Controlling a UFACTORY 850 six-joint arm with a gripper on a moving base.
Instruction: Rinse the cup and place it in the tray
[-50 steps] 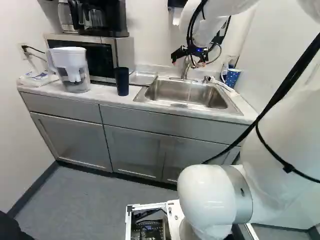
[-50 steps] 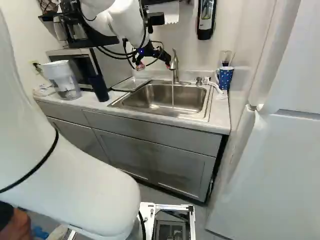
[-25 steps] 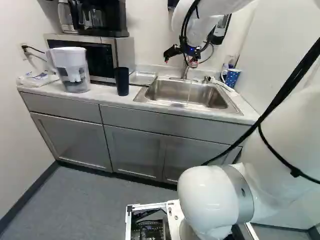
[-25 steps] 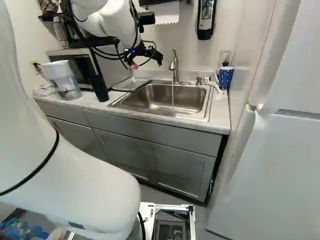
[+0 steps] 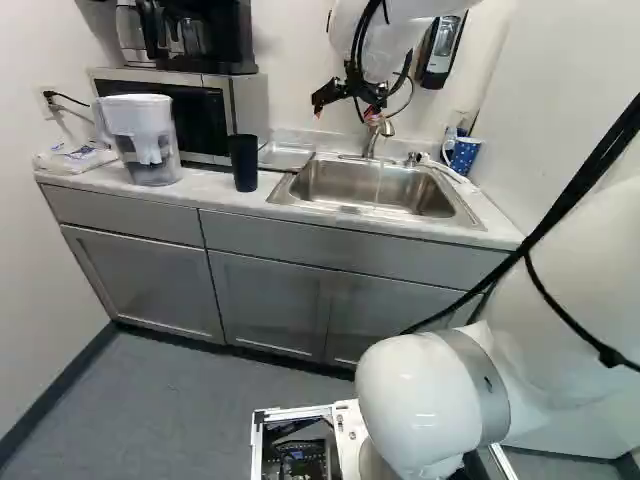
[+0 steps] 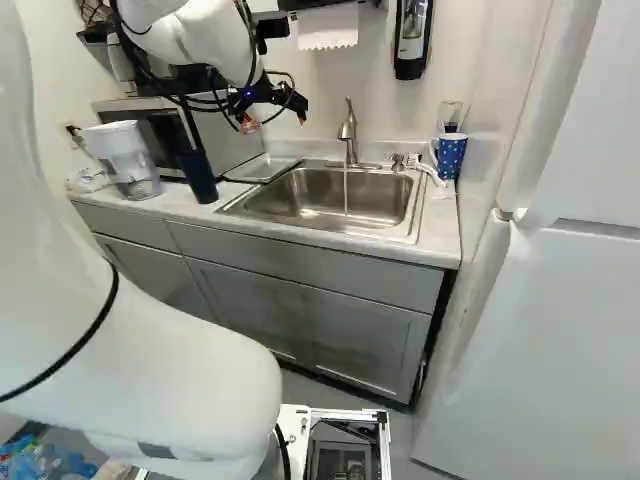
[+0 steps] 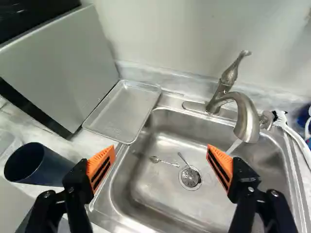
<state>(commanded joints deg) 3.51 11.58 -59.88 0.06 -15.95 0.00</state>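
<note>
Left to right, as seen in the left base view:

White-lidded pitcher (image 5: 140, 130) stood on the tabletop (image 5: 215, 187), in front of the microwave (image 5: 190, 112). Coffee maker (image 5: 215, 35) sat on top of that.

Dark blue cup (image 5: 243, 162) stood upright on the tabletop near the microwave's right front corner. Long axis vertical, open mouth up, base down. Tall and narrow, no lean I could make out.

Metal tray (image 7: 124, 109) lay flat right of the cup and farther back, between the microwave and the sink (image 7: 150, 194). Its long axis ran front to back, toward the wall. Cup was outside the tray, near its front end.

End effector (image 5: 343, 110) hung in the air over the sink area, well above the tabletop. Wrist view: end effector (image 7: 161, 153) was spread wide, orange pads (image 7: 101, 167) facing each other, nothing pinched. Cup sat off to one side, outside the fingers.

In the sink, a spoon (image 7: 164, 161) lay near the drain (image 7: 190, 178). Faucet (image 7: 245, 119) was running, spout angled down into the basin.

Far right: polka-dot mug (image 5: 465, 155), upright, beyond the sink near the side wall.
</note>
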